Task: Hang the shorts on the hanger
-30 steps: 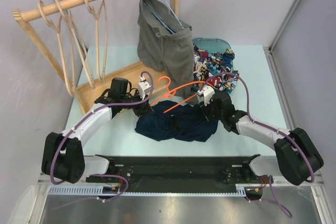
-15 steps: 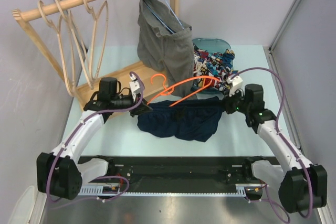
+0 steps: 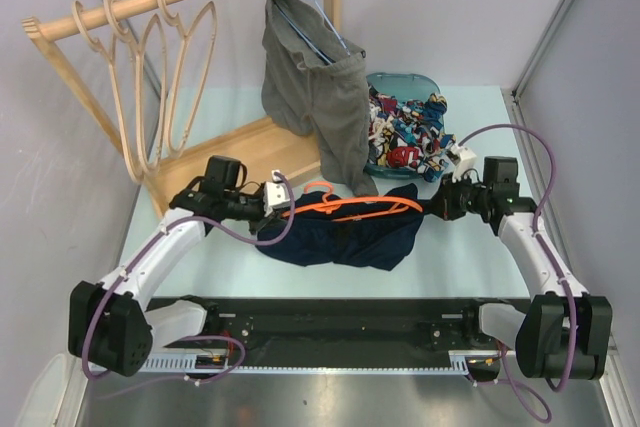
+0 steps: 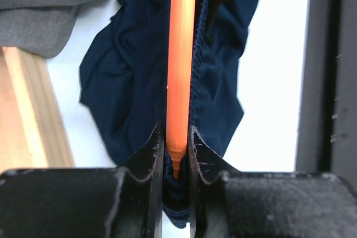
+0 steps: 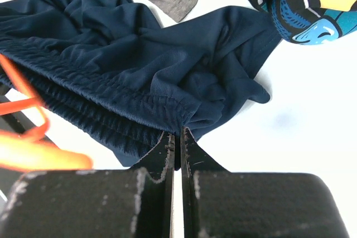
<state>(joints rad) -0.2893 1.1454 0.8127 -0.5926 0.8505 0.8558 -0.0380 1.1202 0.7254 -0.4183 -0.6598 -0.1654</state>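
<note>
Left gripper (image 3: 272, 203): fingers pressed together on the left tip of the hanger (image 3: 350, 209), with a fold of the shorts (image 3: 335, 239) caught low between the same fingers (wrist view shows navy cloth under the orange tip); a pinch, not a spread.

Key relation: the hanger runs straight out ahead of my left fingertips toward my right hand; its long axis lies left to right, spanning the gap between my two hands; its hook sits near the left hand, pointing away from my bases toward the back of the table (image 3: 450, 257).

Shorts: directly ahead of both sets of fingertips, between the hands; the gathered waistband runs alongside the orange bar on the same left-to-right axis, touching it; the legs lie bunched on the table on the near side of the bar, toward my bases; I cannot tell whether the bar is inside the waistband or only lying on it.

Right gripper (image 3: 436, 207): fingers shut tight on the right edge of the waistband, cloth only; the hanger's right tip lies just ahead of these fingertips, not in them.

Judgement: both hands are equally near; the next move turns on keeping bar and waistband parallel.
</note>
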